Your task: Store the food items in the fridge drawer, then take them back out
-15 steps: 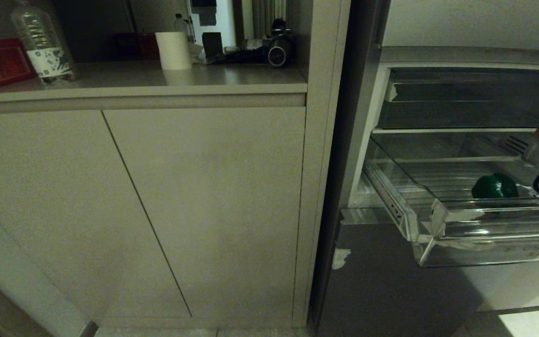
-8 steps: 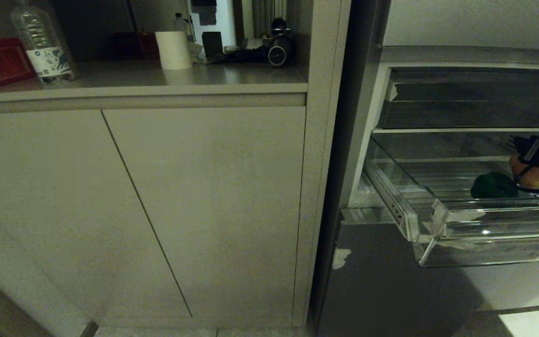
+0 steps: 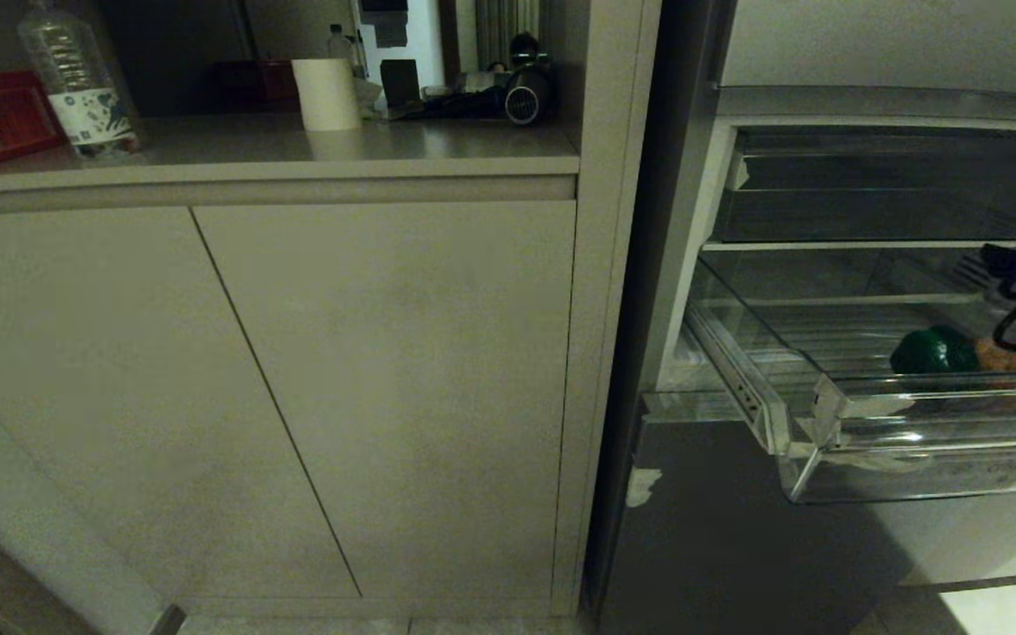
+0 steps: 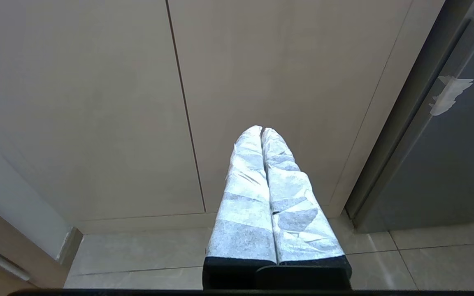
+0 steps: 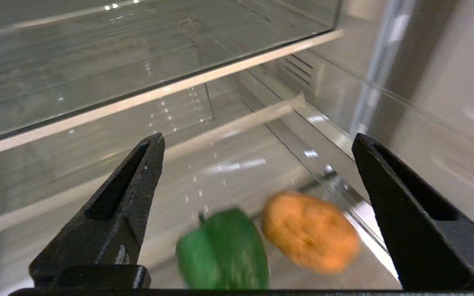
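Observation:
The orange-brown food item (image 5: 311, 232) lies on the floor of the clear fridge drawer (image 3: 914, 459), right beside a green pepper (image 5: 222, 250). In the head view the orange item (image 3: 1006, 357) shows just right of the pepper (image 3: 931, 351), behind the drawer's front wall. My right gripper (image 5: 258, 139) hovers above both, open, with nothing between its black fingers. It sits at the head view's right edge (image 3: 1015, 265), over the pulled-out drawer. My left gripper (image 4: 261, 130) is shut and empty, parked low in front of the cabinet doors.
A glass shelf (image 5: 204, 80) and a darker bin (image 3: 878, 190) lie above the drawer. The fridge wall (image 5: 426, 102) is close on one side of the gripper. Left of the fridge stand beige cabinet doors (image 3: 384, 379) under a counter with a bottle (image 3: 76, 79) and paper roll (image 3: 325, 93).
My right gripper came down into the drawer with the orange item, opened and let it go next to the pepper, then rose a little. The left arm has not moved.

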Controlling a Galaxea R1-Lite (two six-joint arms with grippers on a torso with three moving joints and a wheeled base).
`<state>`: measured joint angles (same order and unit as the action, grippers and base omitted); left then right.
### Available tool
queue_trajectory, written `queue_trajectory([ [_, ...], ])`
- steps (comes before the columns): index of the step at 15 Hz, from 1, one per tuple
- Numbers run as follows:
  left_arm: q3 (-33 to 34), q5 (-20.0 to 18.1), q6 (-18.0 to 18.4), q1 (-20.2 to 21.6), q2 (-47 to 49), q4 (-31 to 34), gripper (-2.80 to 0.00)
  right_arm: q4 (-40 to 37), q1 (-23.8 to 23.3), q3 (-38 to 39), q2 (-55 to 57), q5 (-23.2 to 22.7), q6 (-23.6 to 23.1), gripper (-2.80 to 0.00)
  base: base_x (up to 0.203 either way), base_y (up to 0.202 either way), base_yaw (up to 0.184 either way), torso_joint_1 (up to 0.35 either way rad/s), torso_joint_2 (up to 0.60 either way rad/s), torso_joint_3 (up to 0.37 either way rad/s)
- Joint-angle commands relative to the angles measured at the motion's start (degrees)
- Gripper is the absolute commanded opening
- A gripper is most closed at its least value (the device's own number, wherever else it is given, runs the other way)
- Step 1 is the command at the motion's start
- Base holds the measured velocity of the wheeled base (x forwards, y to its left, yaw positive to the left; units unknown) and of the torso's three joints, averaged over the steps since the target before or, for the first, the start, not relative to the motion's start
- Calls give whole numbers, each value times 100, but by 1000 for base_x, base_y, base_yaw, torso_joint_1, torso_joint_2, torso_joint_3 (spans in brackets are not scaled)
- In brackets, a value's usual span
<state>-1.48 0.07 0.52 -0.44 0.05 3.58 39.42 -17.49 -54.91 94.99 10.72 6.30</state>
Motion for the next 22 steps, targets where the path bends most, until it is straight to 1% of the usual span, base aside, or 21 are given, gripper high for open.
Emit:
queue_trajectory([
  [1,-2,1,0,0,4,2,-280,-303,2,307,-979,-8,43,-198,0,0,0,0,0,0],
  [2,-2,1,0,0,4,2,-280,-394,1,503,-1249,-13,60,-280,0,0,0,0,0,0],
  [6,-2,1,0,0,4,2,-280,-472,-21,1404,-2076,54,148,-280,0,0,0,0,0,0],
  [7,-2,1,0,0,4,2,-280,-489,-42,1606,-2233,200,196,-280,0,0,0,0,0,0],
  [9,-2,1,0,0,4,2,-280,-617,-87,2150,-2682,882,496,-280,0,0,0,0,0,0],
  [11,-2,1,0,0,4,2,-280,-1104,-134,2529,-3215,1194,746,-280,0,0,0,0,0,0],
  [12,-1,1,0,0,4,2,-280,-1557,-173,2738,-3540,1338,900,-280,0,0,0,0,0,0],
  [13,-2,1,0,0,4,2,-280,-1984,-198,3027,-3808,1448,1156,-280,0,0,0,0,0,0],
  [14,-2,1,0,0,4,2,-280,-2249,-210,3250,-3964,1478,1321,-280,0,0,0,0,0,0],
  [15,-1,1,0,0,4,2,-280,-2382,-217,3447,-4027,1444,1398,-280,0,0,0,0,0,0],
  [17,-1,1,0,0,4,2,-280,-2431,-211,3707,-4027,1179,1435,-280,0,0,0,0,0,0],
  [19,2,1,0,0,4,2,-280,-2438,-212,3743,-3785,511,1446,-280,0,0,0,0,0,0],
  [22,4,1,0,0,4,2,-280,-2409,-207,3428,-3116,-58,1445,-280,0,0,0,0,0,0],
])
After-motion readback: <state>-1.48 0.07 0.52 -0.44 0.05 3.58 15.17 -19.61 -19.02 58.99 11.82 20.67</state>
